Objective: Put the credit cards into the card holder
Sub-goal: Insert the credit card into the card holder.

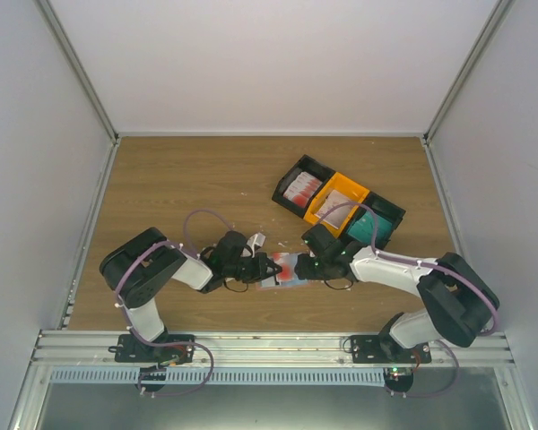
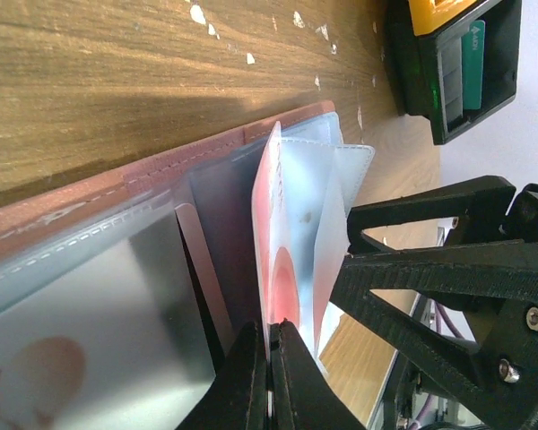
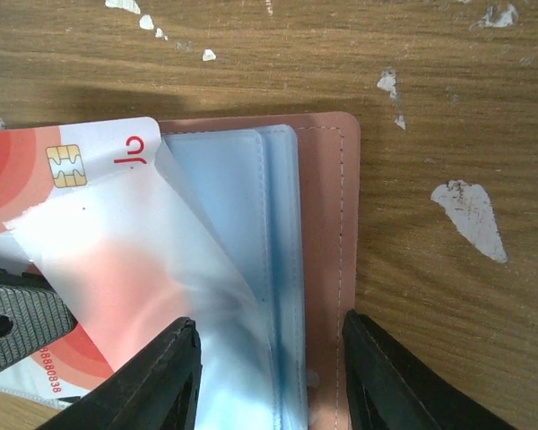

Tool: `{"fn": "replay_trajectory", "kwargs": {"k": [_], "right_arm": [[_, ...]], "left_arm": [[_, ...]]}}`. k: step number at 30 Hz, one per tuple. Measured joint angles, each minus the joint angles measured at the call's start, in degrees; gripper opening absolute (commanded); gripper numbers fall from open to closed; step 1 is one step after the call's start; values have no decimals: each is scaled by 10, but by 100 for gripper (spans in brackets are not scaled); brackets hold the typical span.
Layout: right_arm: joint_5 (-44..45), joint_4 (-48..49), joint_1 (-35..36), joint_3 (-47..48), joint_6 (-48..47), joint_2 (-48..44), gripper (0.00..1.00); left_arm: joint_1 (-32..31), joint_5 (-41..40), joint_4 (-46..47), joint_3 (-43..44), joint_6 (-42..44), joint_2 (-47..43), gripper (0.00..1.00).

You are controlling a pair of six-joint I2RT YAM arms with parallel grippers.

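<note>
The salmon-brown card holder (image 1: 285, 273) lies open on the table between both grippers, its pale blue sleeves showing (image 3: 278, 224). My left gripper (image 2: 271, 358) is shut on the edge of a red-and-white credit card (image 2: 271, 224) that stands on its edge at the sleeves. In the right wrist view the card (image 3: 36, 170) shows a gold chip and lies partly under a translucent sleeve. My right gripper (image 3: 269, 376) is open, its fingers straddling the sleeves and the holder's cover (image 3: 327, 224). More credit cards sit in the bins.
Three joined bins stand at the back right: a black one with red-and-white cards (image 1: 302, 186), an orange one (image 1: 336, 202), and a black one with teal cards (image 1: 375, 222). Small white scraps (image 3: 471, 219) dot the wood. White walls enclose the table.
</note>
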Motion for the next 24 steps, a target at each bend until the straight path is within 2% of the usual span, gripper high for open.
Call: {"fn": "replay_trajectory", "kwargs": {"k": [5, 11, 24], "right_arm": [[0, 7, 0, -5, 12, -3, 44], [6, 5, 0, -6, 33, -3, 32], [15, 5, 0, -8, 71, -3, 31]], "left_arm": [[-2, -20, 5, -3, 7, -7, 0], [-2, -34, 16, -9, 9, -9, 0], [-28, -26, 47, -31, 8, -8, 0]]}}
